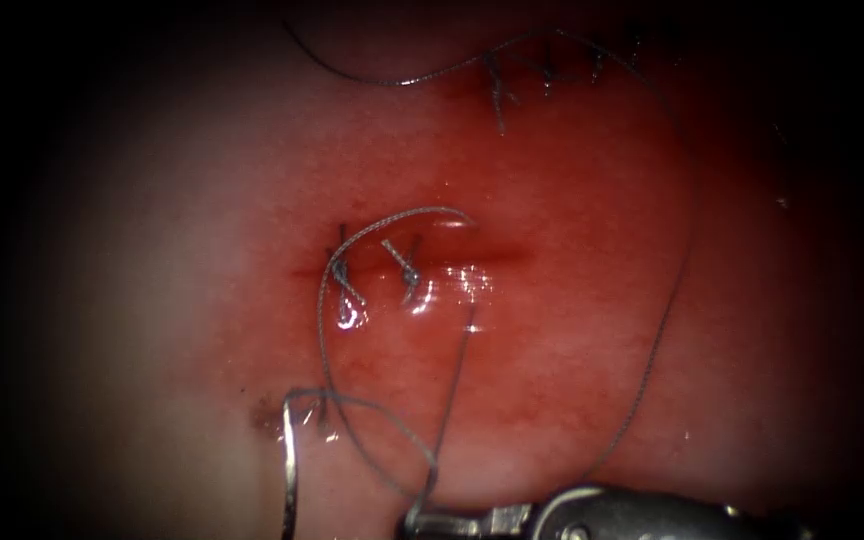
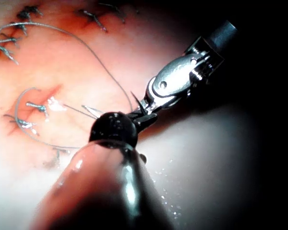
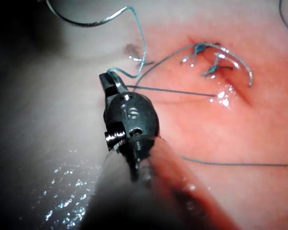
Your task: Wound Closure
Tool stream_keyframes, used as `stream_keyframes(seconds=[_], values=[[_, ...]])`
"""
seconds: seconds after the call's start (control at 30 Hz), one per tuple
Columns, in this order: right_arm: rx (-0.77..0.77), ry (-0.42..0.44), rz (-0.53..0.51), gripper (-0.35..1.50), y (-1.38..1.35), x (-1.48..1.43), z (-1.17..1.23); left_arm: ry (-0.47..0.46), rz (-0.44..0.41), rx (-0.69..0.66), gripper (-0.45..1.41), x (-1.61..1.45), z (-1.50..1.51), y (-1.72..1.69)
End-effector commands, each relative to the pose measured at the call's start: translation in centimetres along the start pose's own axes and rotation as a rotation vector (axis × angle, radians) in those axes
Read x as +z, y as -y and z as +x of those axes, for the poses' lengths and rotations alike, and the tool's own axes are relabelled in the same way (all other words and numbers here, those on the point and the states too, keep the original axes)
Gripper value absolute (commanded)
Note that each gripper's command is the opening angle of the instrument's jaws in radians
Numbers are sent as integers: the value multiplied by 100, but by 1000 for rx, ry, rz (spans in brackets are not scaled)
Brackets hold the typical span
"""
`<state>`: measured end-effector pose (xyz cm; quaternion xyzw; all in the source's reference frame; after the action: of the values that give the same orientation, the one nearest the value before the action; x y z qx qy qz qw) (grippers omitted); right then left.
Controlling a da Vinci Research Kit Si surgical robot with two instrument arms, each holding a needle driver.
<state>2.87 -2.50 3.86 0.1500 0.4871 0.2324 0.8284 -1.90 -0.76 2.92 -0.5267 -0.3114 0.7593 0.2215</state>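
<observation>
Looking at the endoscope feed, the relation that matters to me is needle versus right gripper [image 1: 422, 521]. The needle [image 1: 289, 470] sits below the cut [image 1: 492, 252] and toward its left end. It's well to the left of that gripper, with bare tissue [image 1: 572, 200] between them. Its long axis runs roughly up and down the view. The top end curls over near a small dark spot on the tissue, and the lower part runs off the edge. The stretch I can see looks free of the tissue, not driven in. I can't tell whether anything has hold of it further down.

The right gripper comes in low from the right with its jaws closed on the thread [image 1: 652, 350], pinching it close to the tip. The right wrist camera backs that up. From there 1 strand rises toward the cut and another loops back to the needle's top end.

On the left wrist camera the left gripper [image 2: 143, 119] sits tip to tip with the right one. I can't tell its state or whether it has hold of anything.

2 knotted stitches [image 1: 347, 285] already cross the left part of the cut, and the right part is still open. My guess is the left arm is nearer the needle.
</observation>
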Motion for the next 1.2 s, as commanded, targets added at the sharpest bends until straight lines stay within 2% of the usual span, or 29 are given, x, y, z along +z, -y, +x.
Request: stream_keyframes(seconds=[0.03, 0.1, 0.13, 0.2, 0.23, 0.4, 0.6, 0.77, 0.87, 1.07, 1.1, 1.13, 1.2], values=[[-29, -29, -12, 0, -4, 15, -4, 2, 5, 2, -38, 3, -1, 2], [-24, -79, -31, 81, -17, 18, -8, 5, 13, 8, -38, -3, 0, 1], [-20, -95, -38, 103, -24, 19, -10, 8, 21, 9, -37, -7, 1, 1], [-23, -143, -59, 114, -47, 15, -17, 15, 40, 14, -35, -18, 4, -1], [-29, -162, -70, 108, -62, 8, -22, 20, 49, 16, -35, -25, 6, -2], [-38, -159, -125, 81, -91, -9, -26, 29, 65, 13, -35, -40, 10, -1], [-33, -145, -143, 81, -118, -17, -46, 22, 128, 19, -33, -57, 10, 8], [-36, -126, -183, 78, -140, 2, -62, 31, 181, 22, -37, -63, 6, 18], [-25, -115, -200, 66, -148, 18, -69, 23, 197, 16, -40, -65, 4, 28], [-19, -77, -230, 67, -159, 48, -74, 29, 225, 13, -40, -66, -4, 39], [-20, -69, -232, 56, -161, 50, -75, 29, 229, 11, -40, -66, -4, 39], [-21, -60, -233, 36, -162, 52, -76, 30, 231, 10, -40, -66, -4, 39], [-24, -40, -234, -15, -164, 56, -78, 31, 236, 8, -40, -66, -4, 38]])
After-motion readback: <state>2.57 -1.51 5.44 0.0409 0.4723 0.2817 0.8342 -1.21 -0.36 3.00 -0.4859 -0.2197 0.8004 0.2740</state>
